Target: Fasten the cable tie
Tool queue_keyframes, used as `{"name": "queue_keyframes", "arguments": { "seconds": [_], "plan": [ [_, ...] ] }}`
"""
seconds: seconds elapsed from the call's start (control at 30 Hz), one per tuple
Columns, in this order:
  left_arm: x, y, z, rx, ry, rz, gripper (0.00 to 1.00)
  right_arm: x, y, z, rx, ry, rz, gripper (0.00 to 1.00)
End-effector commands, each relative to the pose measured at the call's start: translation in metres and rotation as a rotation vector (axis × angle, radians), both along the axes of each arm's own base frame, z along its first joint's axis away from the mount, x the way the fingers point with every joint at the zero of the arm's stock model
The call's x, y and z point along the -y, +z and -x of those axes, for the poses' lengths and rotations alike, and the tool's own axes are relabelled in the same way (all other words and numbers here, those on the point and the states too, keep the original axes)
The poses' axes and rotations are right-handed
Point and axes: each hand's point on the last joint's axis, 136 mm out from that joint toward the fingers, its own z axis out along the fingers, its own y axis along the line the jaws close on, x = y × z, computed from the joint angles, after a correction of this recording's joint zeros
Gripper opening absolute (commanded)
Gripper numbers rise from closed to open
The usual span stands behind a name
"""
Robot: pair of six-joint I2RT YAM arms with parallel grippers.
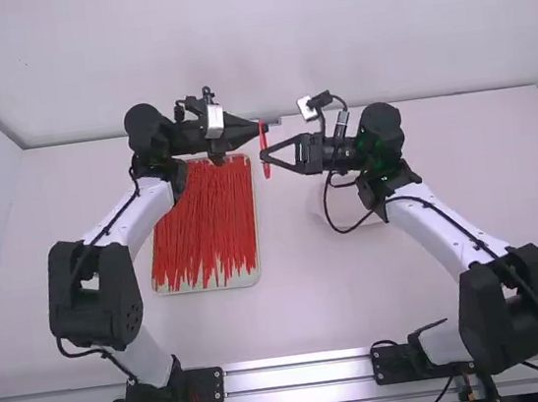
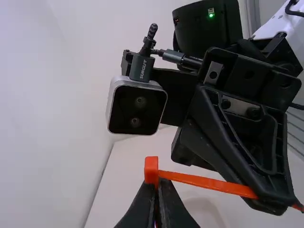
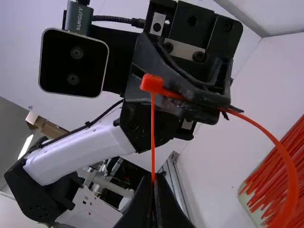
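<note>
The cable tie (image 1: 264, 149) is held off the table (image 1: 360, 288) between both arms, at about 12 o'clock from the table's centre in the high view; the left gripper (image 1: 251, 124) comes in from 9 o'clock and has its fingers pressed together on the tie just behind the square head (image 2: 151, 168), which pokes out past the fingertips; from the head a straight length of strap (image 3: 152, 133) runs toward 6 o'clock in the high view to the right gripper (image 1: 266, 164), which comes in from 3 o'clock; the right gripper's fingers are pinched tight on that strap, with no gap between the tips; a further red length (image 3: 280, 156) arcs away from the other side of the left gripper toward the spare ties; whether the strap passes through the head cannot be told; a tray (image 1: 211, 286) lies on the table at about 7 o'clock from the left gripper, under the left arm's forearm; a pile of loose red ties (image 1: 207, 219) covers it, fanned out from its far end; each gripper carries a grey wrist camera (image 2: 137, 107) just beside its fingers; a metal rail (image 1: 292, 371) runs along the table's near edge at 6 o'clock, with both arm bases on it.
</note>
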Motion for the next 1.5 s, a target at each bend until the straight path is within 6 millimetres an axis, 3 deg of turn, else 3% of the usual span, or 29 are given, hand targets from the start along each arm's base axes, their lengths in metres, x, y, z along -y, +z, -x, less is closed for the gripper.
{"name": "queue_keyframes", "arguments": {
  "seconds": [0.0,0.4,1.0,1.47],
  "plan": [
    [-0.002,0.005,0.006,0.039,-0.011,-0.004,0.02,0.003,0.014,-0.003,0.025,-0.013,-0.015,0.00],
    [0.004,-0.003,0.028,0.069,-0.133,-0.044,0.02,0.004,0.015,-0.008,-0.025,-0.040,-0.025,0.00],
    [0.009,-0.003,0.038,0.078,-0.178,-0.054,0.02,0.016,0.024,-0.026,-0.135,-0.128,-0.077,0.00],
    [0.015,-0.023,0.048,0.012,-0.200,-0.059,0.02,0.029,0.025,-0.038,-0.161,-0.187,-0.093,0.00]
  ]
}}
